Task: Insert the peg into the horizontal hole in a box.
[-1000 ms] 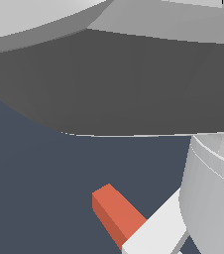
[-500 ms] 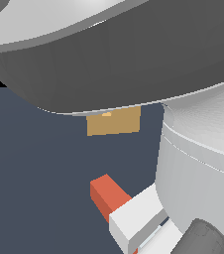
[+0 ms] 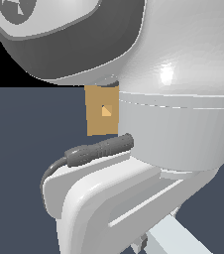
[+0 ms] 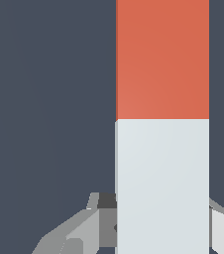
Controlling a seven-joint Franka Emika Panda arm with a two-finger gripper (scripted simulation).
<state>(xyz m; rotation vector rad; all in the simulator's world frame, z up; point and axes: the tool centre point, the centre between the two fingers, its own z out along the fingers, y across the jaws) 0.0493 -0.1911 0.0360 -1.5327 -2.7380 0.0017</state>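
In the wrist view the peg [image 4: 162, 124] fills the middle, its red-orange part [image 4: 162, 59] leading away from me and its white end [image 4: 162, 183] nearest. My gripper [image 4: 161, 225] is shut on the white end, with one grey finger [image 4: 79, 233] on each side. In the exterior view the tan box [image 3: 98, 121] stands upright behind the arm, partly hidden, and its small square hole [image 3: 106, 110] shows lighter orange. The peg's red part is hidden there. The box does not show in the wrist view.
The arm's large white and dark grey links [image 3: 183, 99] fill most of the exterior view, with a black cable [image 3: 96, 149] across the wrist housing [image 3: 109, 198]. A dark blue-grey floor [image 3: 25, 129] lies around.
The arm has swung across the exterior view and now covers the peg's red end that showed at the bottom. More of the tan box and its hole has come into sight.
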